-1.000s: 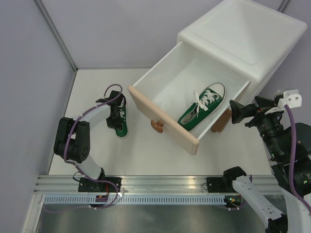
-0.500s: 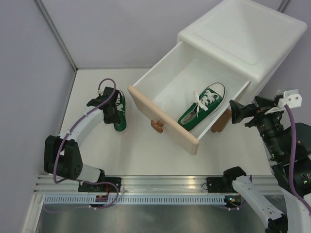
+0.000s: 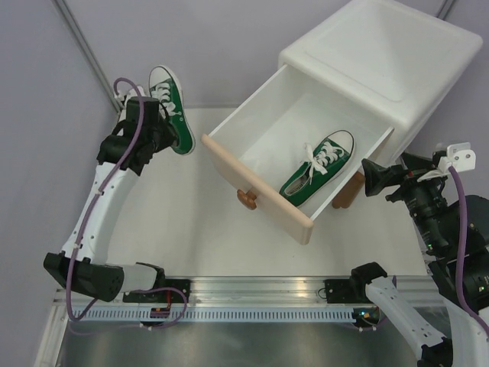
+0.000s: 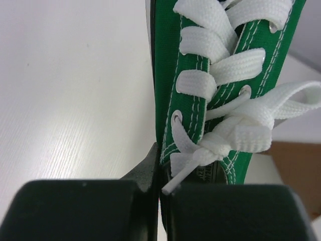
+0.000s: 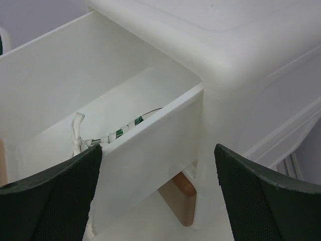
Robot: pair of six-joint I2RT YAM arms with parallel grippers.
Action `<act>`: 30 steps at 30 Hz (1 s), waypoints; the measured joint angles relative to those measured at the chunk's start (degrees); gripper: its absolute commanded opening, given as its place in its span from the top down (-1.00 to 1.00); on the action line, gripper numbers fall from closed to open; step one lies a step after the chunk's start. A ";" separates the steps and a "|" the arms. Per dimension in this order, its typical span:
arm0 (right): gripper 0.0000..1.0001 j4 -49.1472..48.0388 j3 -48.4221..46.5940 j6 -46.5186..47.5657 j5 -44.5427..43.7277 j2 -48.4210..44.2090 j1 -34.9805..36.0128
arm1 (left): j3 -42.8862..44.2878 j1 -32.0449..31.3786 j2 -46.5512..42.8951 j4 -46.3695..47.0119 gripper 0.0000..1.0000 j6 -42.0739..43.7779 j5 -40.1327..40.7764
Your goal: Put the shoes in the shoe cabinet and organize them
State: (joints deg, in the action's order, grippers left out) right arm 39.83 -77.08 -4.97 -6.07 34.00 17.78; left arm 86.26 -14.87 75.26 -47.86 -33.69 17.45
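My left gripper (image 3: 157, 131) is shut on the collar of a green shoe (image 3: 170, 105), which hangs in the air near the far left wall. In the left wrist view, the shoe (image 4: 200, 90) takes up the middle and right of the frame with its white laces, and the gripper (image 4: 161, 168) pinches its side edge. A second green shoe (image 3: 319, 168) lies in the pulled-out beige-fronted drawer (image 3: 256, 187) of the white shoe cabinet (image 3: 382, 61). My right gripper (image 3: 370, 177) stands open beside the drawer's right side; in its own view the gripper (image 5: 156, 150) frames the drawer wall, with laces (image 5: 100, 140) showing behind.
The drawer's brown knob (image 3: 247, 198) points toward the arms. A brown cabinet foot (image 5: 178, 193) stands just beyond my right fingers. Grey walls (image 3: 46, 115) close the left and back. An aluminium rail (image 3: 252, 290) runs along the near edge.
The left arm has lifted the green shoe off the table and carried it up toward the far left corner. The right arm has not moved.
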 measured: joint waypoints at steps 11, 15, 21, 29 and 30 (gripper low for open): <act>-0.92 1.09 -0.85 0.04 -0.02 -0.20 0.00 | 17.77 -0.42 -0.83 -1.36 0.95 0.04 -7.34; -0.92 1.14 -0.85 0.04 0.00 -0.20 0.00 | 24.79 -3.82 -0.09 -3.13 0.95 0.81 -9.92; -0.92 1.14 -0.87 0.04 -0.02 -0.20 0.00 | 34.14 -15.19 2.56 -2.71 0.95 4.24 -10.08; -0.92 1.33 -1.07 0.13 -0.22 -0.22 0.00 | 40.33 -28.76 8.57 -2.95 0.95 11.87 -9.86; -0.92 1.36 -1.07 0.13 -0.24 -0.22 0.00 | 40.63 -30.12 9.31 -3.04 0.95 13.00 -9.75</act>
State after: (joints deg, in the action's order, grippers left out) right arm 41.19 -78.15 -4.84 -6.31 33.78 17.78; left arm 126.89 -44.99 84.58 -50.89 -20.69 7.70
